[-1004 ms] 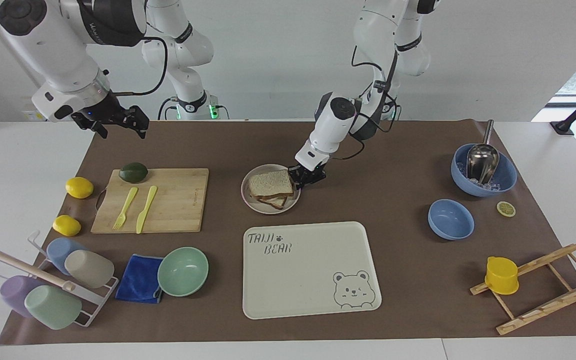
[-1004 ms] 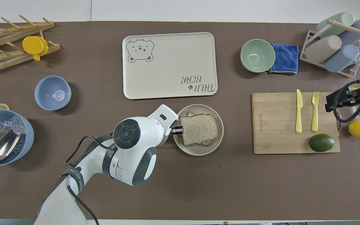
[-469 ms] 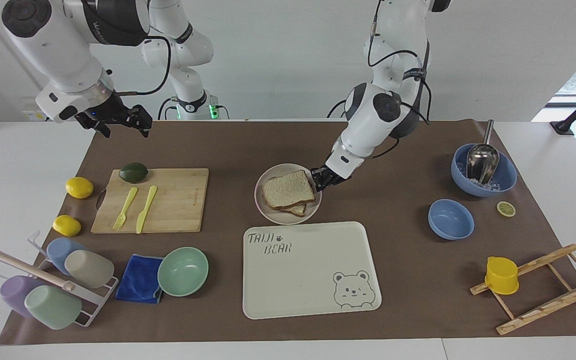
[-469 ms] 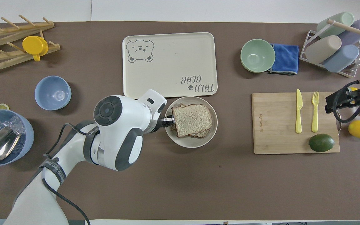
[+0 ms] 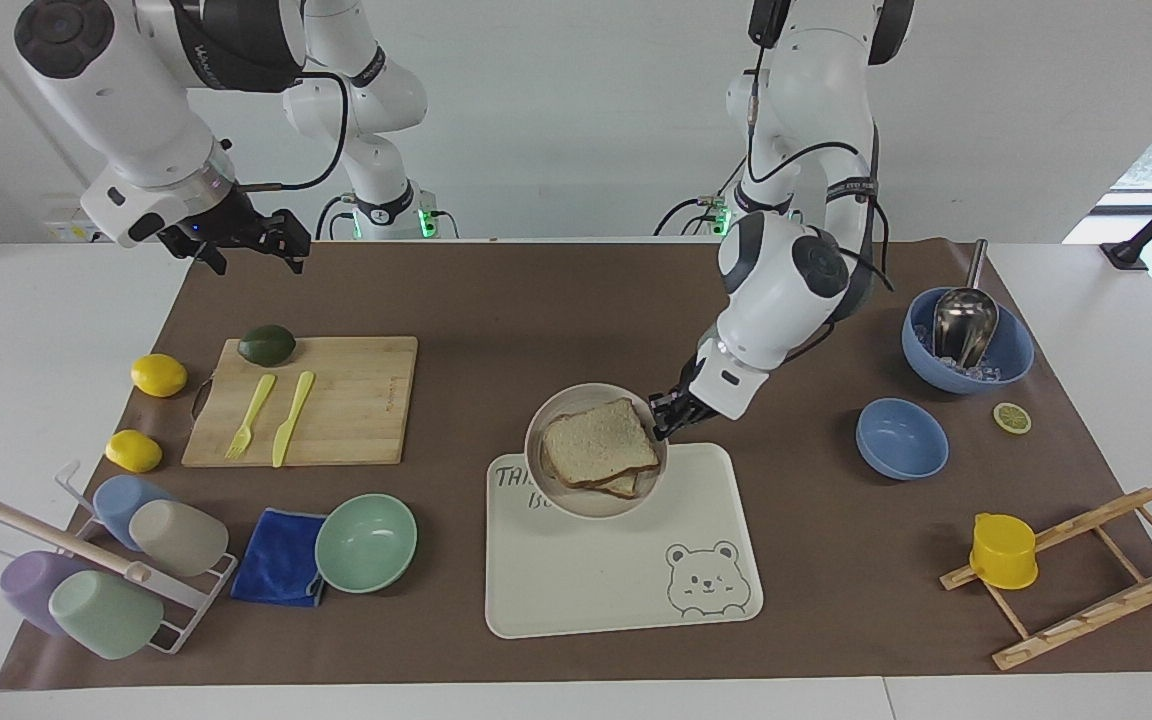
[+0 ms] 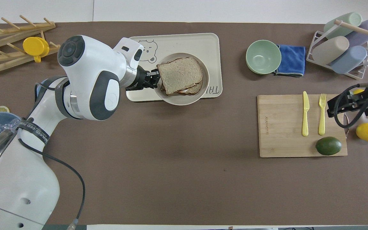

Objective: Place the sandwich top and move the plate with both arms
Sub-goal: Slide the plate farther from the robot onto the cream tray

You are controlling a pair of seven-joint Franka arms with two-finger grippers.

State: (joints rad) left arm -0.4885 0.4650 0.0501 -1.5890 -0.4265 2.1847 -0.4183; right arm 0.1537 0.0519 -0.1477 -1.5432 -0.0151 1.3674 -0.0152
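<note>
One rim grip: in the facing view the left gripper [image 5: 664,414] pinches the plate [image 5: 551,415], top [image 5: 596,442] aboard, over the tray [image 5: 696,600], likely for set-down. Overhead, the right gripper [image 6: 342,107] waits open over the board [image 6: 283,127]; bowl [image 6: 263,57] clear.

Two glossy white jointed robot arms with dark grey joint caps and black cuffs. The left arm [image 5: 786,290] carries a round black end cap, a lettered black band and loose black cables. The right arm [image 5: 136,110] ends in a silver ring above its black two-finger gripper [image 5: 251,245].
</note>
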